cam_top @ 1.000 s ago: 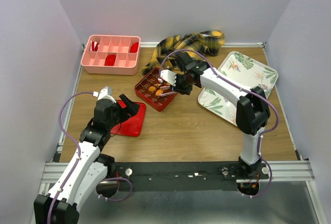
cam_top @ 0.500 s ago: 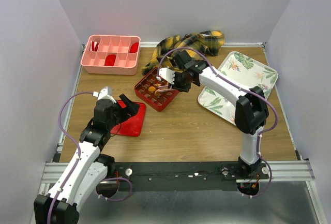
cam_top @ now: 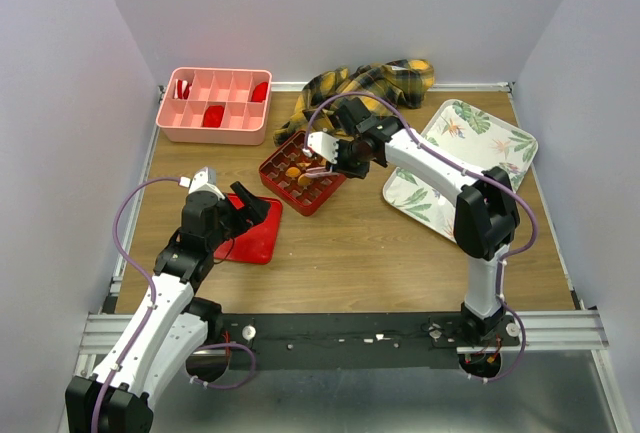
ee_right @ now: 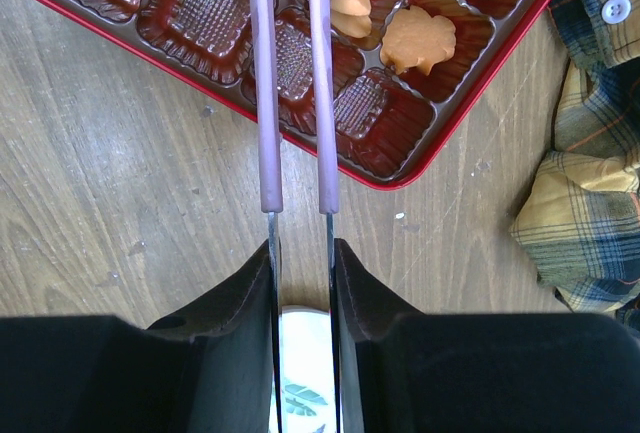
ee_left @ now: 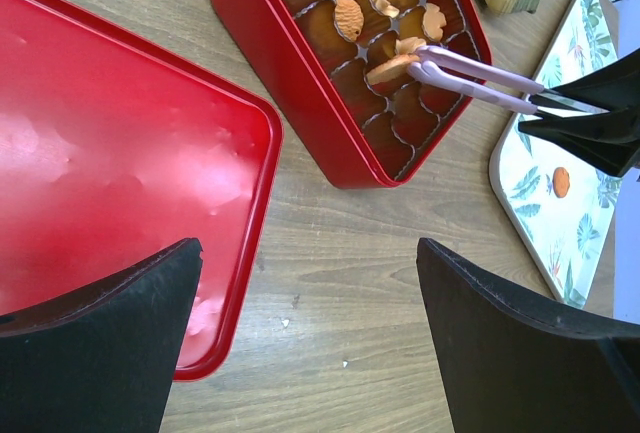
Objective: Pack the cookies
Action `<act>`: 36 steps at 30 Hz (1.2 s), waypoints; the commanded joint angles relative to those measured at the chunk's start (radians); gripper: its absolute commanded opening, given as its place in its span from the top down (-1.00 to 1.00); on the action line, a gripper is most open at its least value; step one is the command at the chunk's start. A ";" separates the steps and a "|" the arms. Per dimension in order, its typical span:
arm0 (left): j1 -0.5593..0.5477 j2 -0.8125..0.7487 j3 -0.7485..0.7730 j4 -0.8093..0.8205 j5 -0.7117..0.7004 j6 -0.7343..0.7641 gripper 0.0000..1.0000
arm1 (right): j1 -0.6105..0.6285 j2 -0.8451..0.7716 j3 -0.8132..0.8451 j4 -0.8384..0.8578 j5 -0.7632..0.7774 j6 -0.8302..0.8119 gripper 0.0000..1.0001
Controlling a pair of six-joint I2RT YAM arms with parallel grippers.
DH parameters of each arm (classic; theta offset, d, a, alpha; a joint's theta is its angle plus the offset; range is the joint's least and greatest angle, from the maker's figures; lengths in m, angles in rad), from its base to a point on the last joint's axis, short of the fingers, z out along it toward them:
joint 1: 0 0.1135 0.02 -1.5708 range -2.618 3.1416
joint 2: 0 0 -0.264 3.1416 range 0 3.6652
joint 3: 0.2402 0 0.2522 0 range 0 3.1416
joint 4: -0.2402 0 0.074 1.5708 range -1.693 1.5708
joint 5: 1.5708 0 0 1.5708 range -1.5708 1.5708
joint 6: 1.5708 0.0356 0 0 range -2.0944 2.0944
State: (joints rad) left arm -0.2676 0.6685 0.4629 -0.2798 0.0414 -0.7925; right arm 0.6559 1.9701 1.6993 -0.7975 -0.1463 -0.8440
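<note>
**While the left arm waits, the tongs pinch a cookie over the box**

As one looks from the left side of the top view, the pink organizer (cam_top: pixel 210 135) stands in the upper left corner of the table (cam_top: pixel 350 253). Below it, in the lower left part, the left gripper (cam_top: pixel 252 211) hangs over the red lid (cam_top: pixel 258 245), its fingers spread wide with nothing between them. In the centre sits the red box (cam_top: pixel 290 191), and several cookies (ee_left: pixel 349 18) lie in its cells. The purple tongs (ee_left: pixel 470 73) reach into it from the right. Their tips pinch one more cookie (ee_left: pixel 392 68) at a cell; whether it touches the cell I cannot tell. The right gripper (ee_right: pixel 302 258) is clenched on the handles of the tongs. Above it in the frame lies the plaid cloth (cam_top: pixel 365 83). On the right, the floral tray (cam_top: pixel 490 143) carries a single cookie (ee_left: pixel 561 182), well apart from the box.
</note>
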 commanded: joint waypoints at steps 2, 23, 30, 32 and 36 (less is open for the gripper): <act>0.008 -0.015 -0.001 -0.001 -0.017 0.010 -0.97 | 0.014 -0.020 -0.001 -0.017 -0.022 -0.001 0.55; 0.008 -0.010 0.005 0.001 -0.012 0.010 -0.97 | 0.014 -0.056 -0.063 0.006 -0.010 0.091 0.64; 0.008 -0.012 0.005 -0.002 -0.012 0.012 -0.97 | 0.002 -0.086 -0.001 -0.032 -0.079 0.186 0.63; 0.008 -0.015 0.005 -0.004 -0.012 0.012 -0.97 | -0.012 -0.103 0.010 -0.043 -0.099 0.212 0.63; 0.010 -0.020 0.002 -0.007 -0.014 0.012 -0.97 | -0.051 -0.157 -0.042 -0.049 -0.122 0.240 0.62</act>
State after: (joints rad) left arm -0.2672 0.6659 0.4629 -0.2802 0.0414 -0.7925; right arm 0.6464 1.9091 1.6650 -0.8173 -0.2073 -0.6712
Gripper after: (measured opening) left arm 0.987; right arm 0.296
